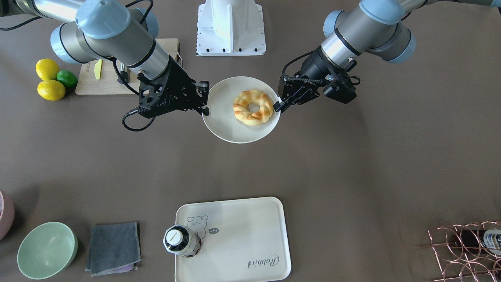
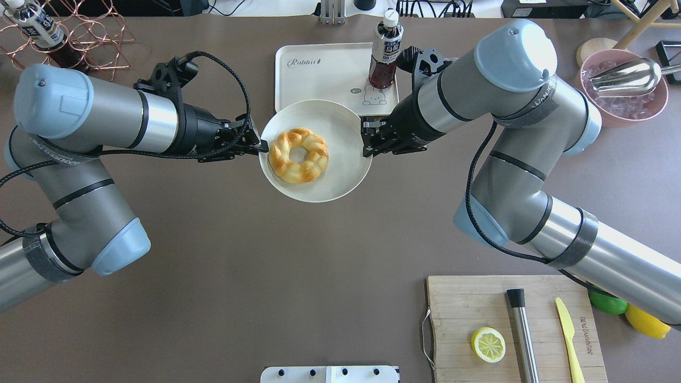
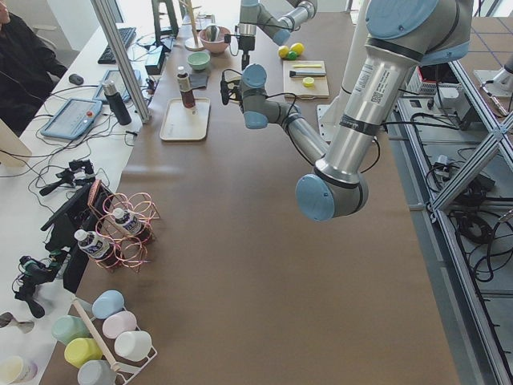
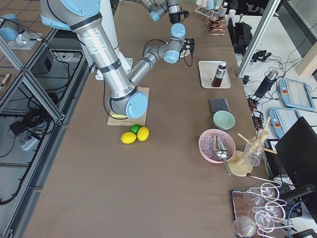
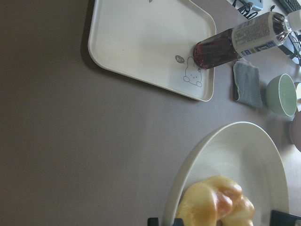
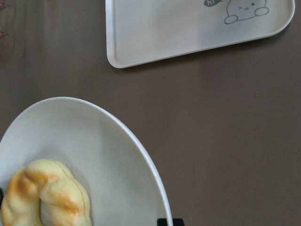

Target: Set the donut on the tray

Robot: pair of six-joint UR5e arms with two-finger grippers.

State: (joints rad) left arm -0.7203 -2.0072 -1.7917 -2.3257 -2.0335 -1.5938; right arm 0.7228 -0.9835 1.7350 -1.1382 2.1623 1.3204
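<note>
The donut [image 1: 253,107], pale yellow with brown braided ridges, lies on a round off-white plate [image 1: 231,129]. The plate is held up above the table between both arms. My left gripper [image 1: 278,105] is closing on one side of the plate's rim and my right gripper [image 1: 205,106] is shut on the opposite side. From overhead, the donut [image 2: 298,155] is near the left gripper [image 2: 260,148], with the right gripper [image 2: 366,144] across the plate [image 2: 335,122]. The cream tray [image 1: 242,231] with the bear drawing lies farther out, beyond the plate. A bottle [image 1: 182,241] stands on its corner.
A wooden cutting board [image 2: 479,314] with a lemon half [image 2: 488,344], a yellow knife and a steel rod lies near the right arm's base. Two lemons and a lime [image 1: 51,80] sit beside it. A green bowl [image 1: 47,249], grey cloth [image 1: 113,247] and wire rack [image 1: 465,250] are at the far edge.
</note>
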